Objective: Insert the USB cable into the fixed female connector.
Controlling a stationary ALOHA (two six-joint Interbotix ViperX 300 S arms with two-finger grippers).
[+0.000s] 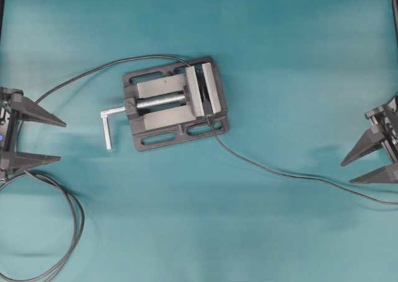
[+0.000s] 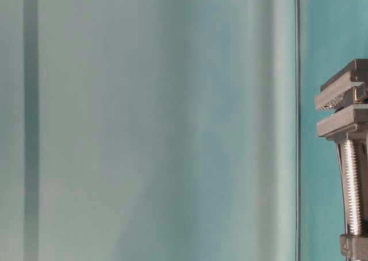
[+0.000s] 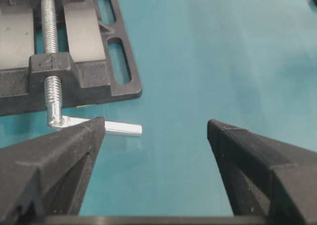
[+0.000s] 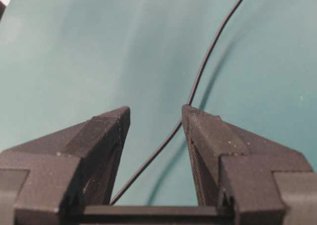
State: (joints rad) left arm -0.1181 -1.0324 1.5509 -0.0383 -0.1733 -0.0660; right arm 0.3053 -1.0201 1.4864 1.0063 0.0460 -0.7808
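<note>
The USB cable [image 1: 280, 171] runs thin and dark over the teal table [image 1: 298, 58], from the vise [image 1: 176, 103] out to the right edge; its plug end lies at the vise's jaws, too small to make out. A longer cable [image 1: 71, 210] loops at lower left. The right gripper [image 1: 348, 172] is spread, held above the table without touching the cable; the left gripper [image 1: 63, 141] gapes wide, holding nothing.

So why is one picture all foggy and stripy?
In the table-level view something pale and out of focus fills most of the frame; only the vise at its right edge looks sharp. The overhead view is evenly lit, with soft shadows beside the right gripper.
</note>
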